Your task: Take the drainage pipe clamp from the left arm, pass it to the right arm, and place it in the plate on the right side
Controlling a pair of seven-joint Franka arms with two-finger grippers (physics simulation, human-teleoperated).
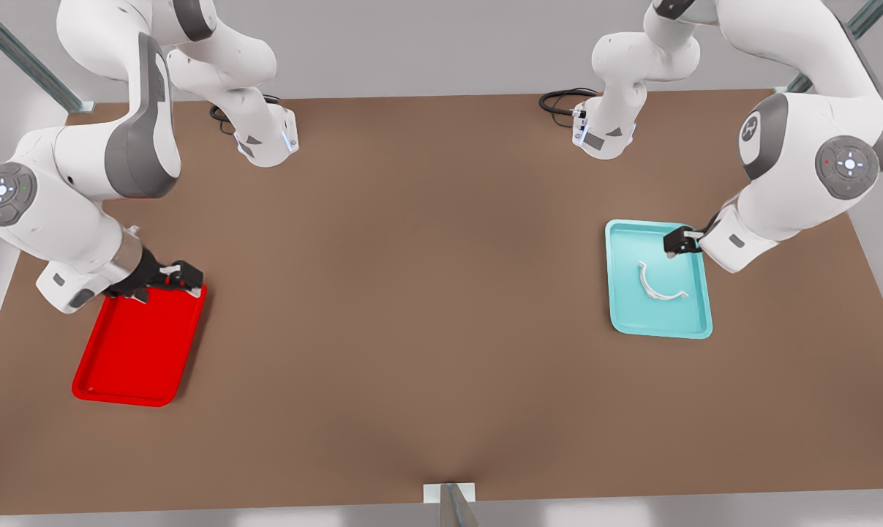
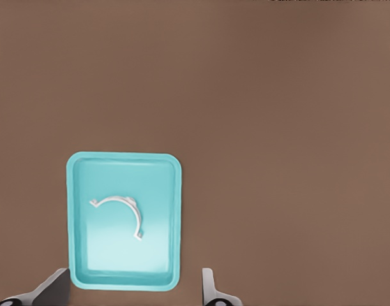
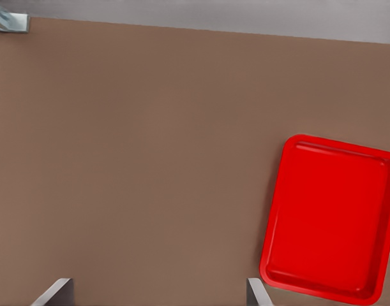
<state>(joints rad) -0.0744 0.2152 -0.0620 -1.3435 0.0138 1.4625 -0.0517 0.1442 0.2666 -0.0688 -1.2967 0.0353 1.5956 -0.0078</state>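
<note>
Our left pincer (image 1: 679,244) hovers open over the far edge of the teal tray (image 1: 620,293) on the front view's right, holding nothing. We see the clamp (image 1: 657,287) lying loose inside that tray, its arc free of the rim. Our right pincer (image 1: 181,277) hangs open and empty at the far end of the red plate (image 1: 130,359), across the brown table (image 1: 412,293).
</note>
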